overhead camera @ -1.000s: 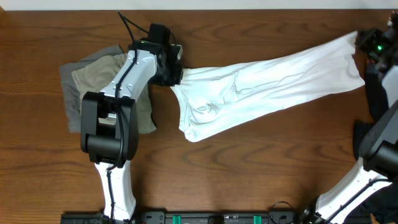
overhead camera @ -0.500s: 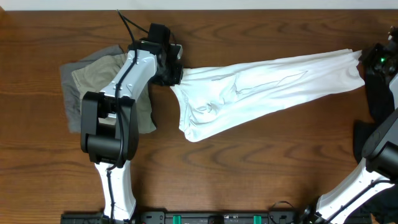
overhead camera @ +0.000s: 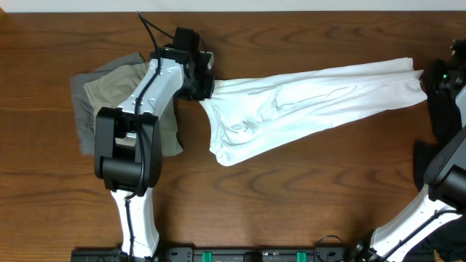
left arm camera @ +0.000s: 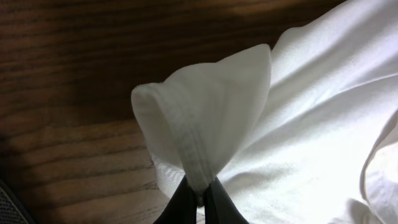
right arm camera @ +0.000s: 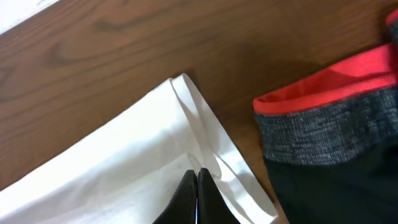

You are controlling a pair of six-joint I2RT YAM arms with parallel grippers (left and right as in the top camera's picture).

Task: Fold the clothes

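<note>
Left gripper clamped shut on a hem of the white T-shirt, right gripper pinched tight on its far edge — the shirt stretched between them. So thin a pinch risked cloth slipping free under tension.

Four garments lie on one wooden tabletop: one white T-shirt across the middle, one pair of khaki shorts at the left, one grey piece under them, and one black garment with a grey and red band at the right. There are two robot arms, one left arm and one right arm, each with one gripper: the left gripper and the right gripper.
</note>
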